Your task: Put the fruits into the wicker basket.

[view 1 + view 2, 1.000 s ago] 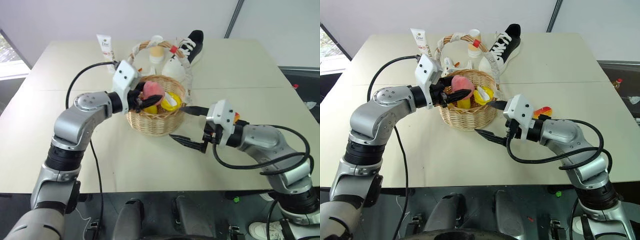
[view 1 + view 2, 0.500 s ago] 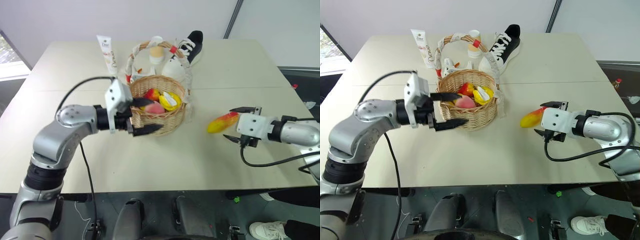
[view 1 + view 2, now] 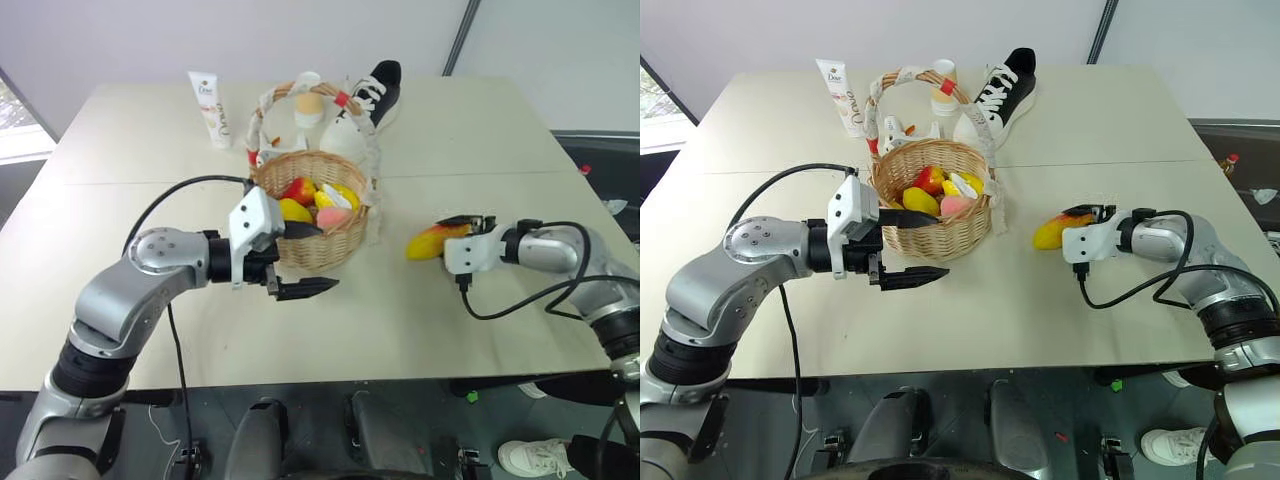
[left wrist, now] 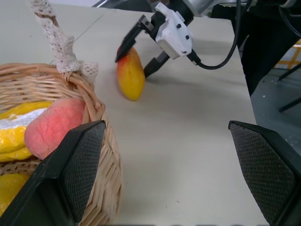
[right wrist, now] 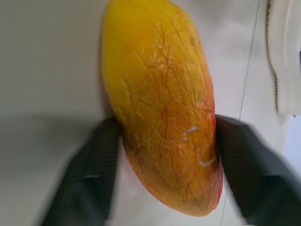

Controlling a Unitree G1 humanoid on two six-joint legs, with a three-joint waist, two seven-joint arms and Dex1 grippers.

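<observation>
My right gripper pinched the mango, hiding its red end; my left gripper gaped beside the basket, its fruits half-buried.

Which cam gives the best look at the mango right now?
Right wrist view: the mango shows close up, its skin detail plain, between the right gripper fingers. The left wrist view shows it whole but far off on the table. In the eye views it is small, its right end behind the gripper.

White tube, paper cup, black-white shoe at far side of table.
</observation>
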